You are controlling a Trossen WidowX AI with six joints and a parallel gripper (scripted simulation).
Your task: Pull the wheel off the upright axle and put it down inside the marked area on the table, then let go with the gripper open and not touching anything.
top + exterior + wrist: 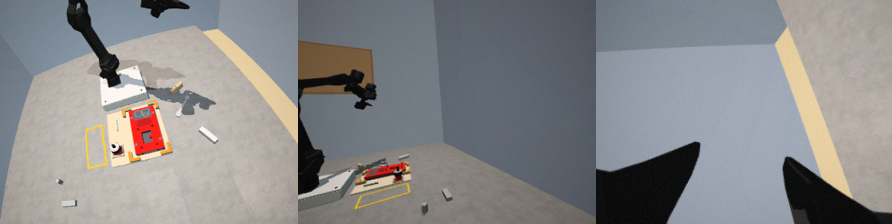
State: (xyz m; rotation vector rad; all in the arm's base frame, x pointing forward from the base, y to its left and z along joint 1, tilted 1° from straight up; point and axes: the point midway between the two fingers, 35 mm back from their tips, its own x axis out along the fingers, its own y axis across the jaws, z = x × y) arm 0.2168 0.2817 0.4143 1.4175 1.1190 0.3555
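Observation:
The wheel [116, 146] [400, 171] is black and white and sits on its upright axle on a small red base at the front left corner of the tan board [119, 132] [375, 187]. The yellow marked area [102, 143] [384, 197] lies on the table just left of the board. My gripper [180, 5] [364, 103] [742, 155] hangs high in the air, far above the table, open and empty. In the wrist view it faces the wall and a strip of floor.
A red plate [147, 130] [380, 171] lies in orange corners on the board. The arm's white base [127, 92] [326, 188] stands behind it. A wooden block [176, 88], a wrench [182, 107] and several small grey blocks [208, 134] [69, 203] [446, 194] lie scattered.

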